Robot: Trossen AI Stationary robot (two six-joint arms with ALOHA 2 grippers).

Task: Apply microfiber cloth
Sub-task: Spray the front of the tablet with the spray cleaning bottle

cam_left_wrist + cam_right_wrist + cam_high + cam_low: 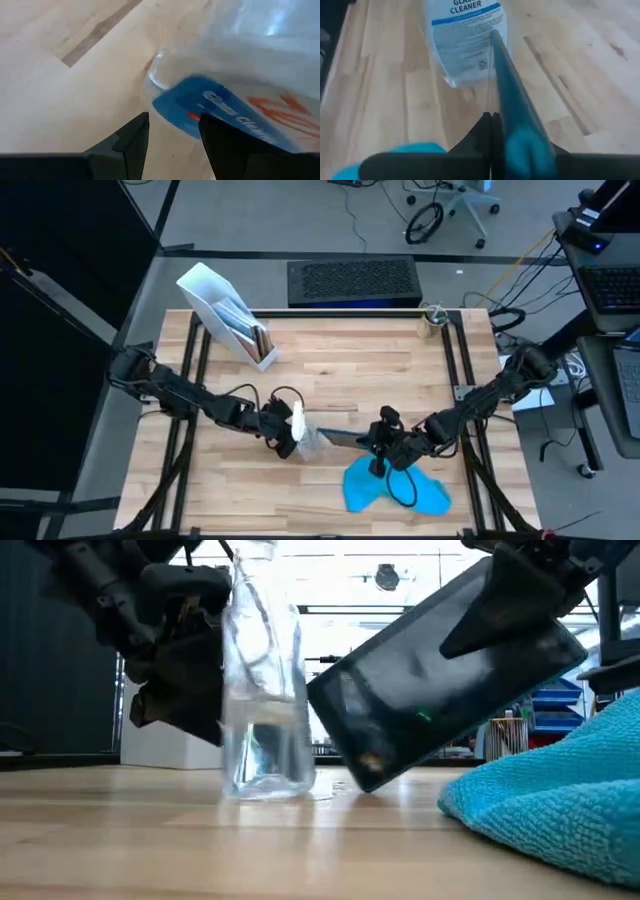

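The sky-blue microfiber cloth (pixel 395 488) lies crumpled on the wooden table near its front edge, right of centre; no gripper touches it. It also shows in the low view as a blue heap (pixel 560 790). Just beyond it my right gripper (pixel 378 442) is shut on a dark grey tablet (pixel 440 690), held tilted. A clear spray bottle (pixel 265 690) stands upright on its base left of the tablet. My left gripper (pixel 172 137) is open at the bottle's left side, its fingertips close to the blue label (pixel 225 110). My left gripper: I cannot tell whether its open fingers touch the bottle. My right gripper pinches the tablet's raised right end (pixel 500 610) between its two fingers, one on each flat face (pixel 512 125), coming from the table's right. The tablet slants down to the left, and its lowest corner (pixel 368 780) is at the table top beside the bottle.
A white file holder (pixel 230 315) with papers stands at the far left of the table. A small cup (pixel 432 318) sits at the far right corner. A black metal frame (pixel 462 370) runs along the table's sides. Bare wood lies in front of the bottle.
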